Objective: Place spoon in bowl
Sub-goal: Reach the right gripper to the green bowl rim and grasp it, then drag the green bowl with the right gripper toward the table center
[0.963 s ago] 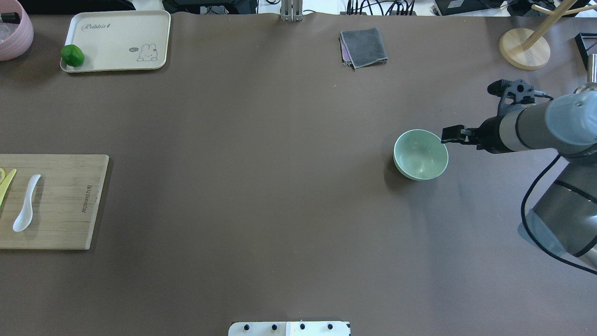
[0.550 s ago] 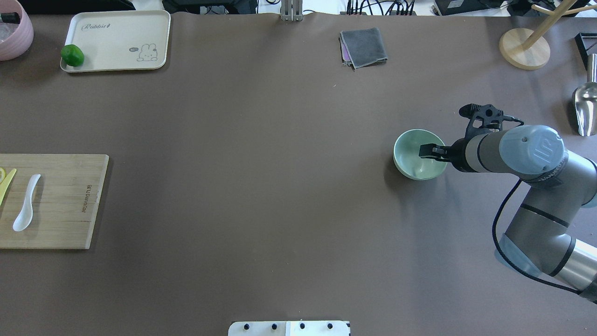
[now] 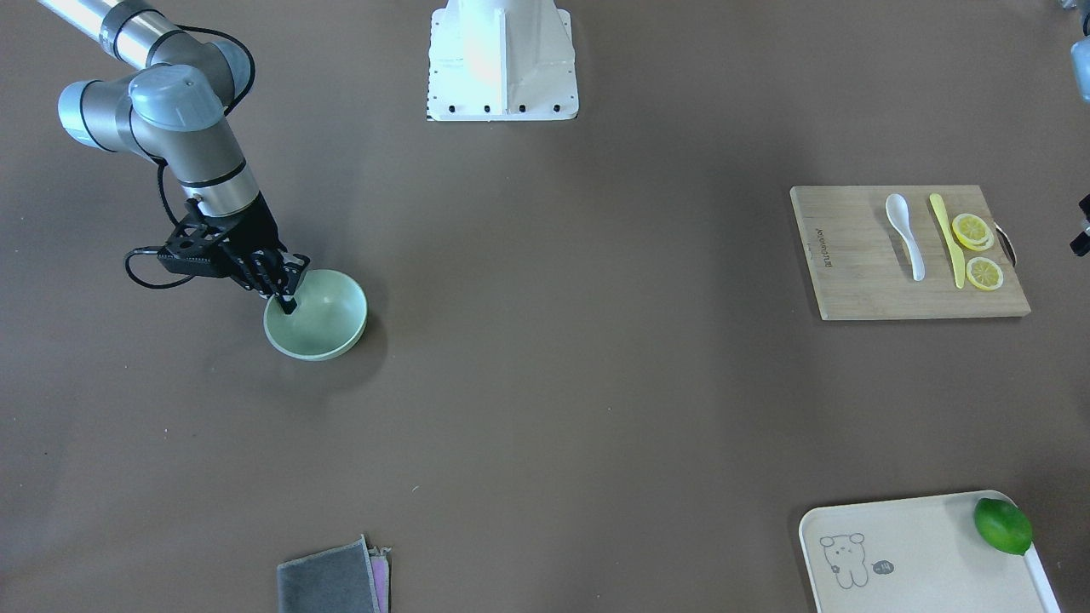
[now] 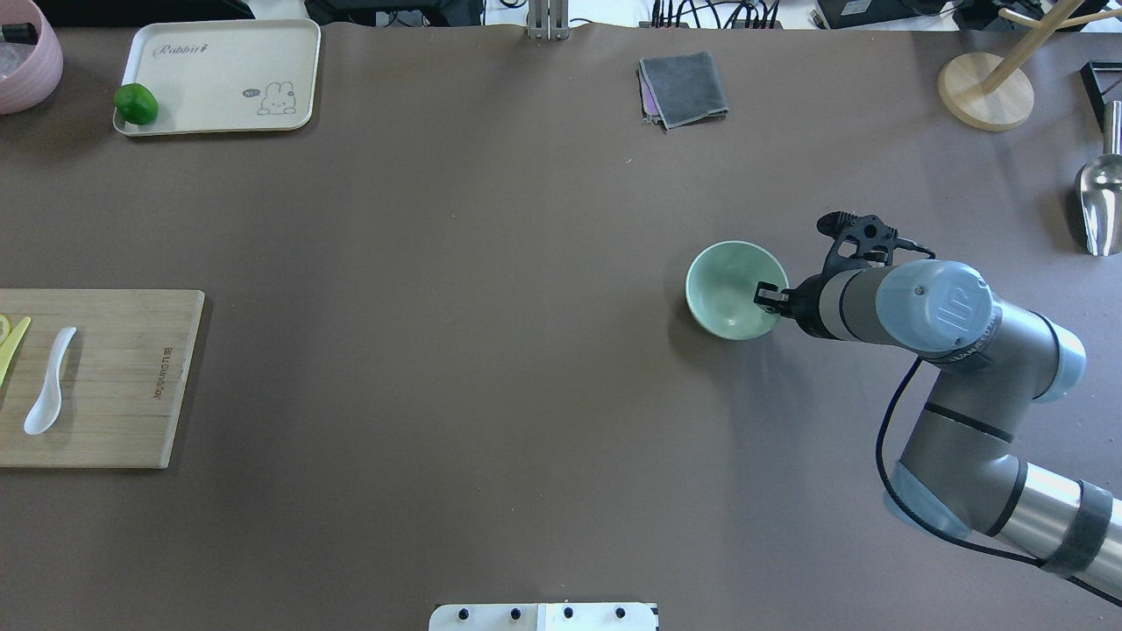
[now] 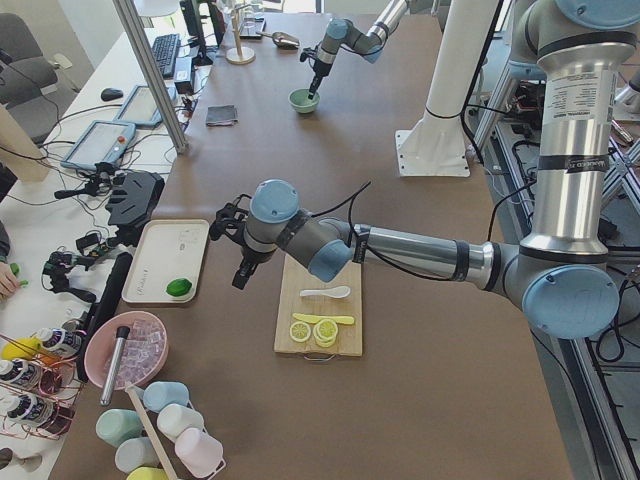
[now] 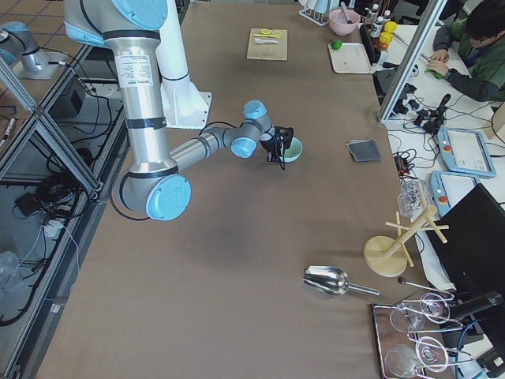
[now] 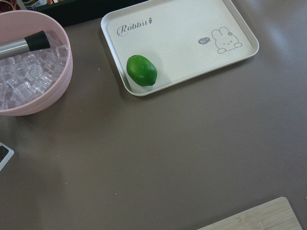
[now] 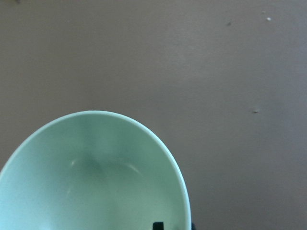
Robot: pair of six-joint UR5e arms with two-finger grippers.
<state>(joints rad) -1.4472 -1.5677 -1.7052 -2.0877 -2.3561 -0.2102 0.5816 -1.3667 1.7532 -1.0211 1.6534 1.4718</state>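
Note:
The white spoon [image 4: 48,386] lies on the wooden cutting board [image 4: 114,377] at the table's left edge; it also shows in the front view [image 3: 904,234]. The mint-green bowl [image 4: 727,294] stands right of centre and is empty [image 8: 86,182]. My right gripper [image 4: 767,298] is shut on the bowl's right rim, one finger inside and one outside [image 3: 288,305]. My left gripper [image 5: 240,278] hovers over the table between the tray and the board, away from the spoon; it is open.
A yellow knife [image 4: 13,346] and lemon slices [image 3: 971,230] share the board. A cream tray [image 4: 219,79] with a lime [image 4: 136,103], a pink ice bowl [image 7: 33,72], a grey cloth [image 4: 684,88], a wooden stand [image 4: 986,92] and a metal scoop [image 4: 1096,206] ring the table.
My right gripper reached over the bowl's rim, closed on it, and has moved left with the bowl. The spoon has not moved.

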